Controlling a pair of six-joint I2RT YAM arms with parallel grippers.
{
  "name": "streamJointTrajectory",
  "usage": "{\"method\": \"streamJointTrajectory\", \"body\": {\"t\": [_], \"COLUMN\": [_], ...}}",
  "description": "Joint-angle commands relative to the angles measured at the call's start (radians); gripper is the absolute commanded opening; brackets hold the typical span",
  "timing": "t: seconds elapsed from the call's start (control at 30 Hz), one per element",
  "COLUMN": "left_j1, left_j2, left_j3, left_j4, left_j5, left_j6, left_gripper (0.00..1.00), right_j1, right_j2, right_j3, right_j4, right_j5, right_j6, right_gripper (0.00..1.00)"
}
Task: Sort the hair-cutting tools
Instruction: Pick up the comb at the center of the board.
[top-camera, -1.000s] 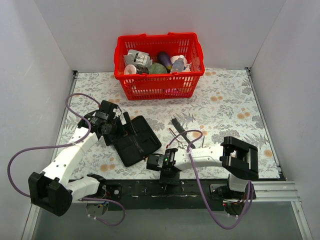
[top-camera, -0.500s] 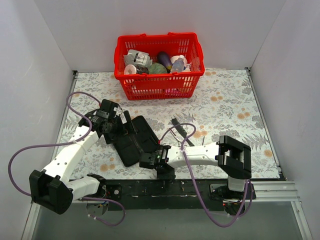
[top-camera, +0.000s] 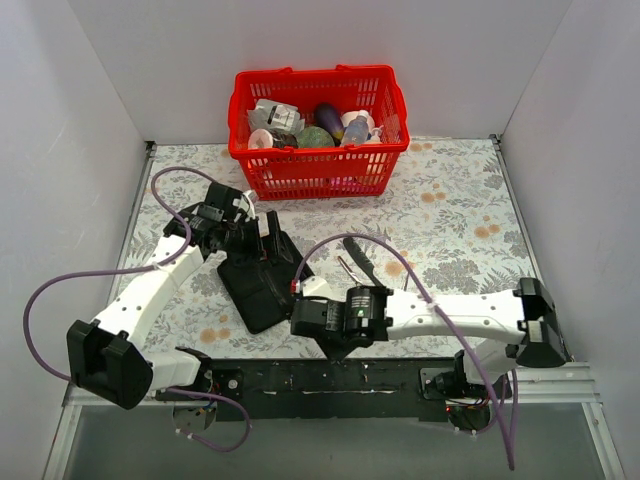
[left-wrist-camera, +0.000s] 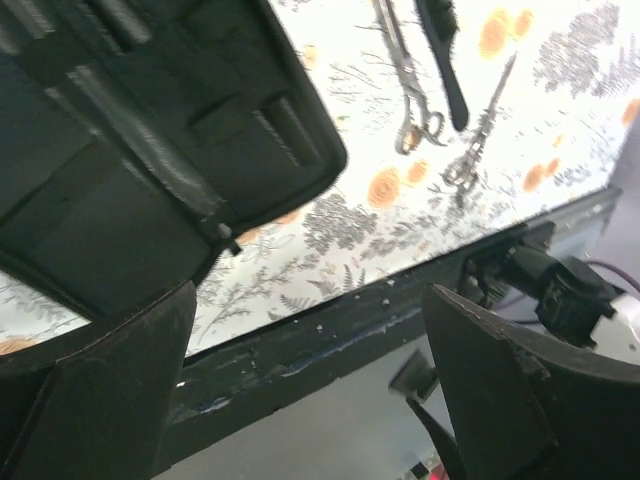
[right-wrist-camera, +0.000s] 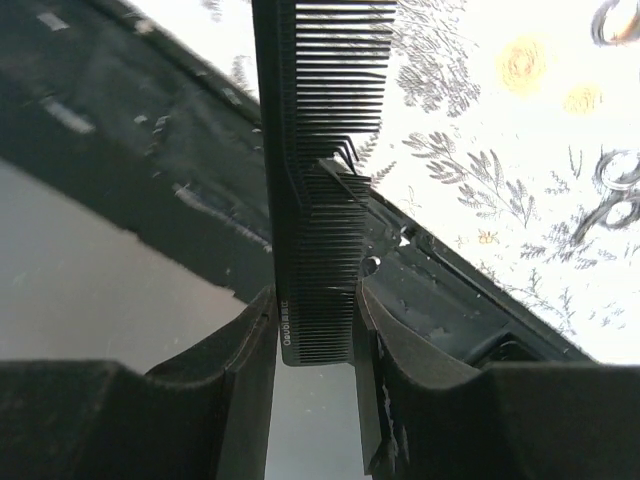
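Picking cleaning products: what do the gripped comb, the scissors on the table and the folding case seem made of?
Comb: likely hard plastic, matte black, with thin moulded teeth. Scissors: metal, probably steel, silver and shiny, glinting at the rings. Case: dull black fabric or faux leather, hard to tell which; stitched-looking pockets inside.

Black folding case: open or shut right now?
Open. The case lies unfolded on the table, and the left wrist view shows its inner pockets and straps facing up.
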Motion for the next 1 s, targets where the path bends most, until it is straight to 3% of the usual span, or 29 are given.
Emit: {"method": "streamJointTrajectory", "body": {"t": [0.0, 0.27, 0.53, 0.7, 0.97], "left_j1": [-0.005, -0.008, -0.008, -0.011, -0.011], "left_j2": [-0.028, -0.089, -0.144, -0.18, -0.23], "left_j3": [0.012, -0.059, -0.074, -0.073, -0.153], "left_j4": [0.067, 0.181, 0.173, 0.112, 0.146], "left_j5": [0.192, 0.533, 0.654, 0.634, 0.691], "left_j6": [0.04, 0.002, -0.038, -0.04, -0.056], "left_gripper": [0.98, 0.97, 0.86, 0.76, 0.6], "right_j1": [0.004, 0.002, -0.003, -0.021, -0.065], "right_j2": [-0.088, -0.065, -0.013, -0.038, -0.061], "right_j3": [0.112, 0.277, 0.337, 0.353, 0.328], "right_j4": [-0.006, -0.114, -0.124, -0.129, -0.135], "right_j5": [-0.124, -0.122, -0.055, -0.027, -0.013], "right_j6": [-0.301, -0.456, -0.494, -0.499, -0.511], "right_gripper": [0.27, 0.27, 0.26, 0.26, 0.26]}}
